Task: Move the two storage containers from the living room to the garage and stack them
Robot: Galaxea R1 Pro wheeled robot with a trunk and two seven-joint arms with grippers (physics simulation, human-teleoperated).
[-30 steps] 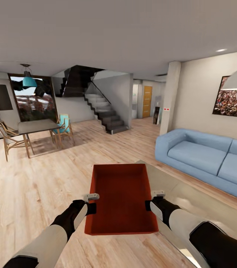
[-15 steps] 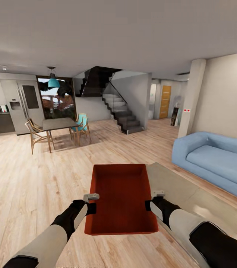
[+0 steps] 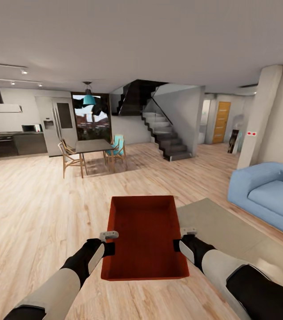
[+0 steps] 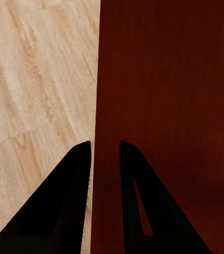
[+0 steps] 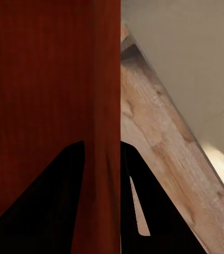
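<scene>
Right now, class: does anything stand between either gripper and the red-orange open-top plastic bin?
Nothing visible does. The left gripper and right gripper each already clamp a side wall of the red-orange open-top plastic bin, one finger inside, one outside.

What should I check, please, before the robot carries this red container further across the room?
1. Left grip: the left gripper has a finger on each side of the storage container's wall. Ok.
2. Right grip: the right gripper straddles the opposite wall in the same way. Ok.
3. Container level: it looks level between both arms in the head view. Ok.
4. Path ahead: open wood floor lies in front; the dining table and sofa stand off to the sides. Ok.
5. Coffee table edge near the right: could catch the container. Cannot tell.
6. Garage not in sight: not ok.
</scene>
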